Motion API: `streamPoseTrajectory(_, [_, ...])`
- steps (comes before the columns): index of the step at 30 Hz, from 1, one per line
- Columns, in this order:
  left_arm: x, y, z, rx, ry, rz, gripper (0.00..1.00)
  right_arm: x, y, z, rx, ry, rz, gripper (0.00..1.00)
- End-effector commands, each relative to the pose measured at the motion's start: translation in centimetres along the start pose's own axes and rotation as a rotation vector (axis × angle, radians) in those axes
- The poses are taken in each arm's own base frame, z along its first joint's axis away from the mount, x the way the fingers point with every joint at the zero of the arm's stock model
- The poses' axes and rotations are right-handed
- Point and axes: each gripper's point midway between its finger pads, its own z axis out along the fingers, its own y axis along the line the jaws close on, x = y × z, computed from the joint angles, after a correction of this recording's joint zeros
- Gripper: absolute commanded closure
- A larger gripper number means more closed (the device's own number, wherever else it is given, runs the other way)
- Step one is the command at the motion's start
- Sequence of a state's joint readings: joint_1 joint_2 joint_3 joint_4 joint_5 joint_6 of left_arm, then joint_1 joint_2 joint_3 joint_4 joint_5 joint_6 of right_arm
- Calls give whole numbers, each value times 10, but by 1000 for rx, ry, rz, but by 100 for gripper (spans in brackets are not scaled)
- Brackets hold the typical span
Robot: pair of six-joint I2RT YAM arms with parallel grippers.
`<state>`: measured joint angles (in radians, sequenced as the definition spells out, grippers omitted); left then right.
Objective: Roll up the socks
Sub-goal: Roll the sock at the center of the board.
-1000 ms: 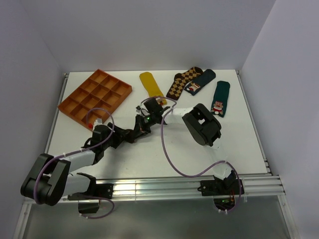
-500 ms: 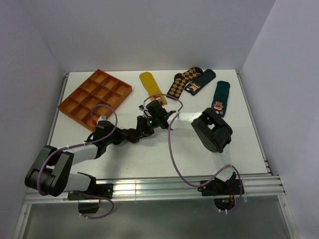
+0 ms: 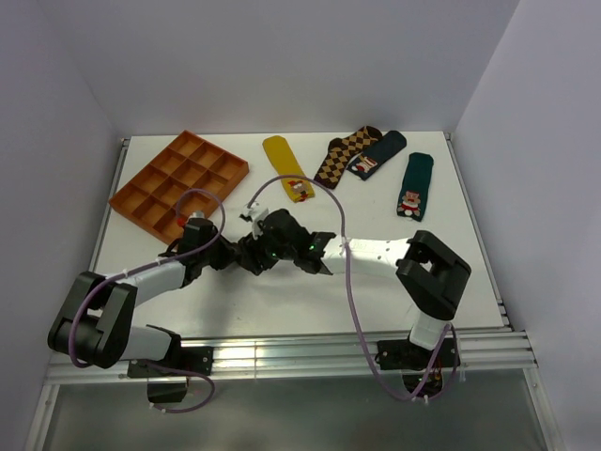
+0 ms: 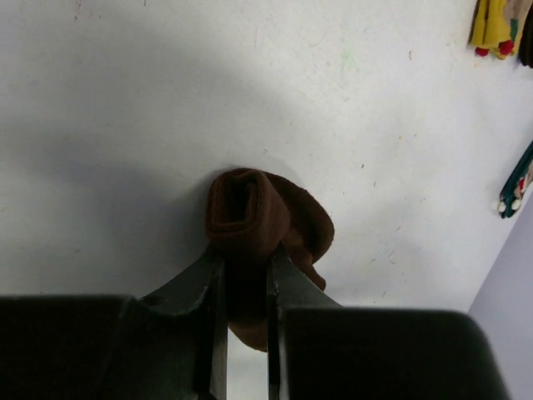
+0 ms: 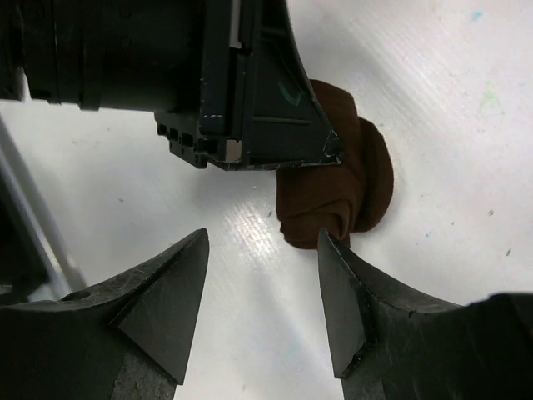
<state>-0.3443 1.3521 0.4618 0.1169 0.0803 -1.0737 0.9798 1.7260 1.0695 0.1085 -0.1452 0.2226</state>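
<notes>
Brown rolled sock [image 4: 250, 208] nipped in left pincer [image 4: 246, 258], right pincer [image 5: 261, 250] spread wide, sock hidden overhead.

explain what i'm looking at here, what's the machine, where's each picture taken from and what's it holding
Two robot arms are bolted to a white table. The wide picture looks down from above; the two close-ups come from wrist cameras. The left hand is clamped on a rolled dark brown sock. The right hand is open beside it, holding nothing. Farther back lie an orange tray, a mustard sock and a diamond-patterned sock.
</notes>
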Motion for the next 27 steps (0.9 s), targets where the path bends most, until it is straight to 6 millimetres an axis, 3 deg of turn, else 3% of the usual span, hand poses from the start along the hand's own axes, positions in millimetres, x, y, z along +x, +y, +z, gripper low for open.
streamPoseTrajectory(1, [13,43,-3,-176,47,63,100,-6,-16,9,108,-60,-167,38])
streamPoseTrajectory(16, [18,37,-1,-167,78,74,100,16,1,41,189,-48,-346,38])
streamPoseTrajectory(20, [20,36,-2,-169,84,80,100,28,-6,49,229,-11,-360,40])
streamPoseTrajectory(23, [19,34,-3,-163,82,81,100,37,-11,51,252,7,-359,51])
streamPoseTrajectory(24, [20,33,-3,-159,86,79,100,41,-13,50,258,16,-356,61])
streamPoseTrajectory(27, [20,29,-3,-145,88,75,100,52,-19,51,280,38,-343,78])
